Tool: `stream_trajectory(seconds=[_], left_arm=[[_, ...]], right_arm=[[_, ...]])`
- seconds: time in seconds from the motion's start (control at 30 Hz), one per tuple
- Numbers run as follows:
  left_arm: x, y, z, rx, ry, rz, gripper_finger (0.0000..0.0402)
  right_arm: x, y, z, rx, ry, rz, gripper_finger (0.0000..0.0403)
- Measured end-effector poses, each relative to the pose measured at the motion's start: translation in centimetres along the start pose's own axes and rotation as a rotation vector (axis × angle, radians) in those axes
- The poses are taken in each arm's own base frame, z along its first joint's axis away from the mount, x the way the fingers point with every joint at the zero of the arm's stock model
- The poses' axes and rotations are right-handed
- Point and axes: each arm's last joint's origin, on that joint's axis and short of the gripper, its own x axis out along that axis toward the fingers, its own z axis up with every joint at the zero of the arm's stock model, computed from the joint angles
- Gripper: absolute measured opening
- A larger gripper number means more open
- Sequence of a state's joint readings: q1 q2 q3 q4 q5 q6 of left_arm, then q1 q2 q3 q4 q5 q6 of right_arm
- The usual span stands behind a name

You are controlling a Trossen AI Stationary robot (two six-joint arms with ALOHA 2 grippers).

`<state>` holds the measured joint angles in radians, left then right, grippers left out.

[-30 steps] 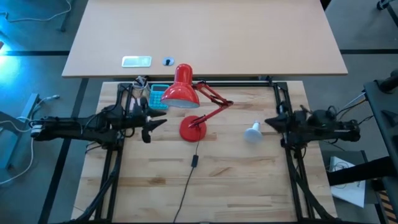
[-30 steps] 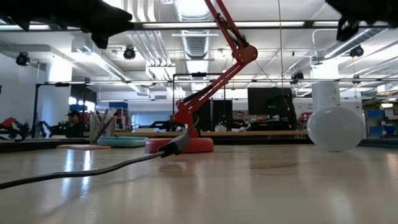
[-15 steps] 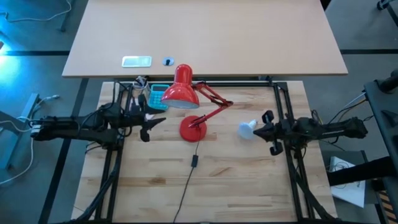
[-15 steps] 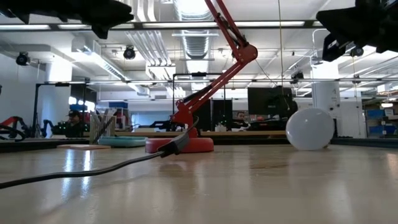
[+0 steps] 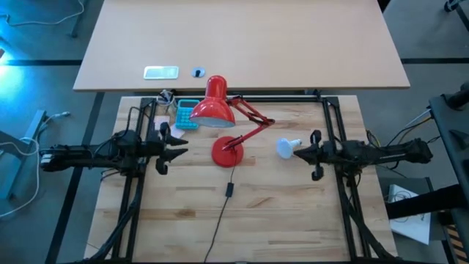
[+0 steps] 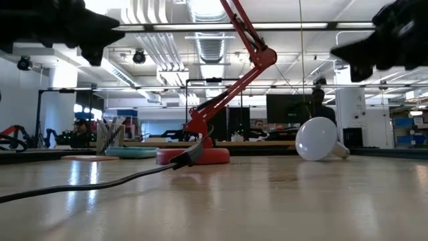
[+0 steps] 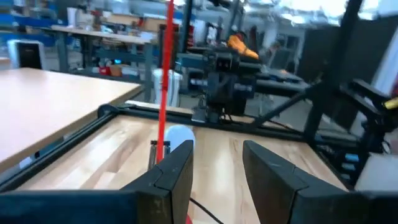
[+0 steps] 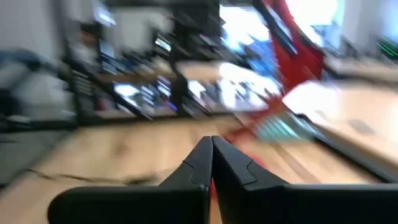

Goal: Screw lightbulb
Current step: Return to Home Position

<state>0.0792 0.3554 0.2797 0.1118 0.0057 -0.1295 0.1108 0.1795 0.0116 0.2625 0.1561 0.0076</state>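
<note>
The white lightbulb [image 5: 284, 147] lies on its side on the wooden table, right of the red desk lamp's base [image 5: 228, 152]. Its dome [image 6: 316, 138] faces the lamp and its neck [image 5: 295, 144] points toward my right gripper. My right gripper [image 5: 298, 152] is shut, its tips right at the neck. My left gripper [image 5: 178, 151] hovers open left of the lamp base with nothing between its fingers [image 7: 177, 168]. The left wrist view shows the bulb [image 7: 179, 134] beyond the lamp's red arm [image 7: 165, 74]. The lamp's shade [image 5: 212, 110] hangs over the table's far side. My right gripper's shut fingertips [image 5: 298, 152] come level from the table's right side and stand by the bulb's neck. Whether they touch it, I cannot tell. The bulb lies on the table.
The lamp's black cord [image 5: 223, 213] with an inline switch [image 5: 229, 189] runs to the near edge. A teal object [image 5: 187, 117] sits just left of the shade. Black frame rails [image 5: 333, 125] border the work area. A second table [image 5: 242, 44] stands beyond.
My right gripper has reached toward the table's left and turned at the wrist. The bulb has rolled along the table toward the lamp base. My left gripper has drawn back slightly toward the left edge.
</note>
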Motion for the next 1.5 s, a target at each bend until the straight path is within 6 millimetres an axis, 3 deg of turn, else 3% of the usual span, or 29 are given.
stream_trajectory(seconds=[0.2, 0.37, 0.5, 0.67, 0.93, 1.1, 1.33, 1.5], left_arm=[[-0.4, 0.8, -3.4, -0.089, -0.055, 0.123, 0.013], [-0.5, 1.3, -6.8, -0.107, -0.005, 0.129, 0.013], [-0.5, 1.2, -6.9, -0.132, 0.0, 0.134, 0.013], [-0.5, 0.6, -6.7, -0.132, -0.023, 0.103, 0.013], [-0.5, 0.2, -7.1, -0.043, -0.003, 0.263, 0.013], [-0.5, 0.1, -7.3, -0.057, 0.02, 0.2, 0.013], [-0.6, 0.1, -7.3, 0.039, 0.032, 0.162, 0.013], [-0.7, 0.1, -7.8, 0.054, 0.082, 0.139, 0.013]], right_arm=[[-0.2, -0.7, -2.0, 0.162, 0.191, -0.24, 0.0002], [0.0, 0.0, -2.3, 0.177, 0.243, -0.04, 0.0002], [0.1, 0.3, -1.9, 0.156, 0.214, 0.094, 0.0002], [0.0, 0.4, -1.6, 0.118, 0.186, 0.116, 0.0002], [-0.1, -0.3, -2.3, -0.014, 0.245, -0.105, 0.0002], [-0.1, -0.3, -2.5, 0.02, 0.257, -0.11, 0.0002], [0.0, -0.3, -2.6, -0.22, 0.285, -0.077, 0.0002], [0.0, -0.3, -2.6, -0.142, 0.282, -0.088, 0.0002]])
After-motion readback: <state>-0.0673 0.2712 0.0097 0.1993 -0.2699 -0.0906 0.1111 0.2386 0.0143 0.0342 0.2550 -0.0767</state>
